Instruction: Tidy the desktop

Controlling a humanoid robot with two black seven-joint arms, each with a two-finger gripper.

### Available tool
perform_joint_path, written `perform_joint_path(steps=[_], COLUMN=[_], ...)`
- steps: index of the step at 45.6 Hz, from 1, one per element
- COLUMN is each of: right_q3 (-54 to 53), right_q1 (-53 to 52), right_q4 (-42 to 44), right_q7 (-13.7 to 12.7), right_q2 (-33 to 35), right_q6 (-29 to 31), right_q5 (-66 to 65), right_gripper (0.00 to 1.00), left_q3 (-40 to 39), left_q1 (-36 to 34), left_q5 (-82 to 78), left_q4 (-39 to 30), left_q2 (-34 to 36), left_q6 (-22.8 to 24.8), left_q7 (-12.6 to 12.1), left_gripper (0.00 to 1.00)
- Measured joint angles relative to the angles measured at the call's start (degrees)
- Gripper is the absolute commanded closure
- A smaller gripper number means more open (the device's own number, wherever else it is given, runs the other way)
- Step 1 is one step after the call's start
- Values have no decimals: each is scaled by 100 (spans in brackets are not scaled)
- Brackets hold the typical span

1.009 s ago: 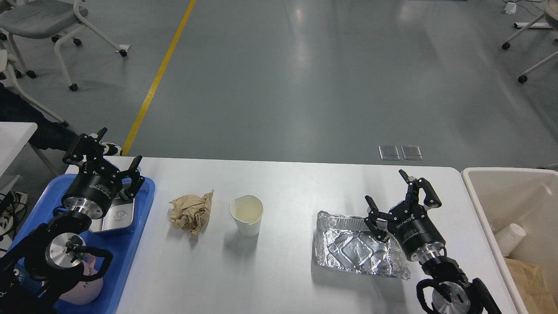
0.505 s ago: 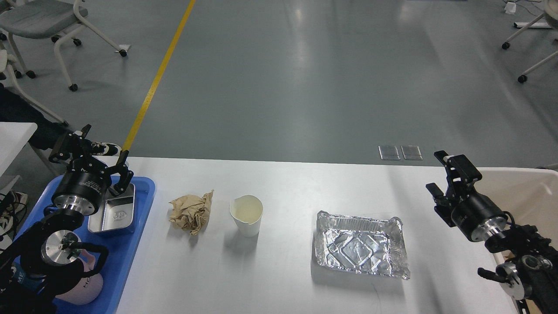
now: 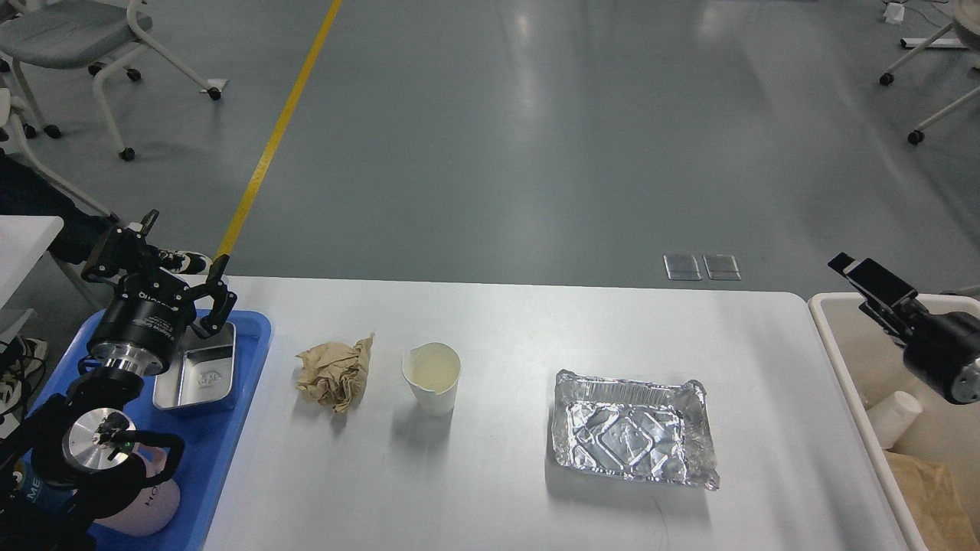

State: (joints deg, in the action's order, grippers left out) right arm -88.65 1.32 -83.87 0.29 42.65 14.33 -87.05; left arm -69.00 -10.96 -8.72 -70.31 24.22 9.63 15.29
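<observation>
The white desktop (image 3: 521,321) carries a crumpled brown paper ball (image 3: 334,375), a white paper cup (image 3: 432,377) standing upright and a crinkled foil tray (image 3: 632,428). My left gripper (image 3: 164,256) is open and empty, above the far end of the blue tray (image 3: 230,428) and over a steel container (image 3: 197,375). My right gripper (image 3: 873,287) is seen side-on above the beige bin (image 3: 831,337), well right of the foil tray. Its fingers overlap, so I cannot tell how they stand. Nothing shows in it.
The beige bin at the right edge holds a paper cup (image 3: 896,417) and brown paper (image 3: 934,490). The blue tray also holds a pink object (image 3: 145,505) under my left arm. Chairs stand on the floor at the far left and far right.
My right arm has swung from over the foil tray to the right, above the bin. My left gripper has drawn back a little to the far left. The things on the desktop have not moved.
</observation>
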Motion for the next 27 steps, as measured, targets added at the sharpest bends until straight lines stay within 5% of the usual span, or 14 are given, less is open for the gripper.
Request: perform_joint_path(steps=[20,27], right_q3=[420,839], right_q1=[312,725], right_q4=[-539,-549], right_q7=[-4,26], right_q2=[1663,2875], right_q6=[-290,-291], right_q5=[-2407,-2529], right_gripper=[0,0], left_q3=[61,73], left_q1=[38,111], left_q5=[2,1], left_q4=[13,17], left_q2=[-136,-170], left_q6=[48,46], left_q7=[-17,-18], left_gripper=[4,4])
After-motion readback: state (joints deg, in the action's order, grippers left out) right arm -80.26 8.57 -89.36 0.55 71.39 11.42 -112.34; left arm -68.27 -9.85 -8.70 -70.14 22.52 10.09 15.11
